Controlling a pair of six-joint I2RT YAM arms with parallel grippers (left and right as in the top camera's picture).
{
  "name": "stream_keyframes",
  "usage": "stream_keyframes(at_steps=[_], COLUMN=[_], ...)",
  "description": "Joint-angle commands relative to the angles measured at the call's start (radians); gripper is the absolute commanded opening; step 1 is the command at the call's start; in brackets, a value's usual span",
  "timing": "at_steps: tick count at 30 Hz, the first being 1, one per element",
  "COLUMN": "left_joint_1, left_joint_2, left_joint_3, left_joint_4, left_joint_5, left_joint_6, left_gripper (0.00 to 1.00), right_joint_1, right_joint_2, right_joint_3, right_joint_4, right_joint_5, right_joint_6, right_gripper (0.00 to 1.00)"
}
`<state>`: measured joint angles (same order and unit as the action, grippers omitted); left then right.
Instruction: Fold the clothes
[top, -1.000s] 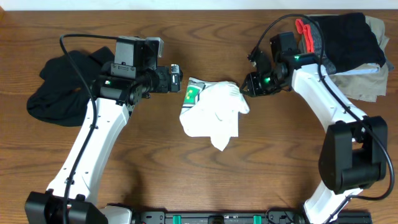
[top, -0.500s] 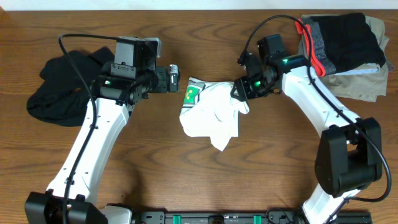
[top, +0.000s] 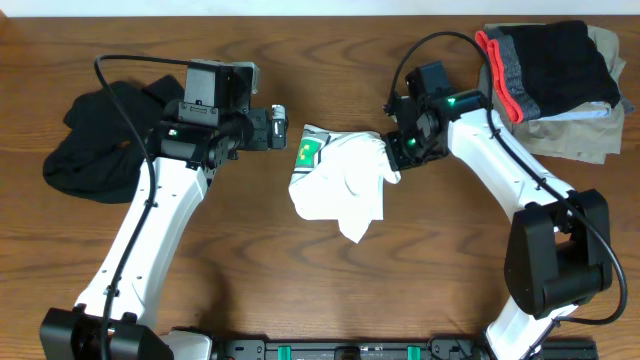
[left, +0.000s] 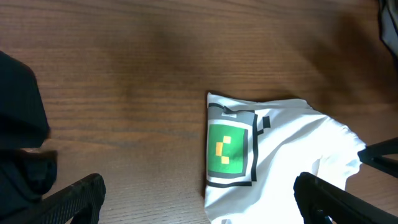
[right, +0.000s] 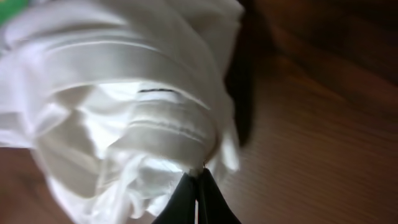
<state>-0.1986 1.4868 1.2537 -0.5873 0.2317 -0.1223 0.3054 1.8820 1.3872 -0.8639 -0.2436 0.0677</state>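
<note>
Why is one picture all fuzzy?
Right wrist: the camera is very close to the T-shirt, so its folds look soft and blurry. Overhead: sharp everywhere, with even light. Left wrist: the print is crisp, but the left fingers at the bottom are dark and fuzzy.

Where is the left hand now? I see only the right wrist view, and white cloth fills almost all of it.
Observer: The left hand is open and holds nothing. It is beside the left edge of the white T-shirt.
Operator: Which part of the shirt is there?
Observer: The green-and-yellow print, and it faces up.
Operator: And where is the other piece to fold?
Observer: The black garment lies crumpled on the far left, apart from the shirt.
</note>
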Motion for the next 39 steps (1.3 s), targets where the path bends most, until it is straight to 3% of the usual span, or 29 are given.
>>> stream_keyframes(at_steps=[1, 8, 10, 11, 16, 24, 32, 39], left_joint_1=[0.004, 0.004, 0.004, 0.004, 0.004, 0.032, 0.165, 0.232], left_joint_2=[0.004, 0.004, 0.004, 0.004, 0.006, 0.007, 0.007, 0.007], left_joint_3=[0.010, 0.010, 0.010, 0.010, 0.010, 0.010, 0.010, 0.010], left_joint_4=[-0.003, -0.003, -0.003, -0.003, -0.003, -0.003, -0.007, -0.007], left_joint_5=[-0.024, -0.043, -0.043, -0.043, -0.047, -0.148, -0.146, -0.146], left_joint_6=[0.025, 0.026, 0.036, 0.036, 0.043, 0.043, 0.039, 0.039], left_gripper=[0.98, 0.98, 0.98, 0.98, 0.98, 0.98, 0.98, 0.98], right_joint_1=[-0.021, -0.081, -0.097, -0.103, -0.109, 0.005, 0.142, 0.219], right_joint_2=[-0.009, 0.010, 0.010, 0.010, 0.004, -0.051, -0.047, -0.047], right_joint_3=[-0.058, -0.108, -0.105, -0.100, -0.024, 0.111, 0.029, -0.053], right_joint_4=[0.021, 0.096, 0.134, 0.149, 0.128, -0.035, -0.055, -0.007], right_joint_5=[0.061, 0.064, 0.063, 0.060, -0.011, -0.103, -0.075, -0.073], right_joint_6=[0.030, 0.024, 0.010, 0.002, -0.042, -0.273, -0.427, -0.537], right_gripper=[0.01, 0.02, 0.15, 0.26, 0.48, 0.52, 0.44, 0.44])
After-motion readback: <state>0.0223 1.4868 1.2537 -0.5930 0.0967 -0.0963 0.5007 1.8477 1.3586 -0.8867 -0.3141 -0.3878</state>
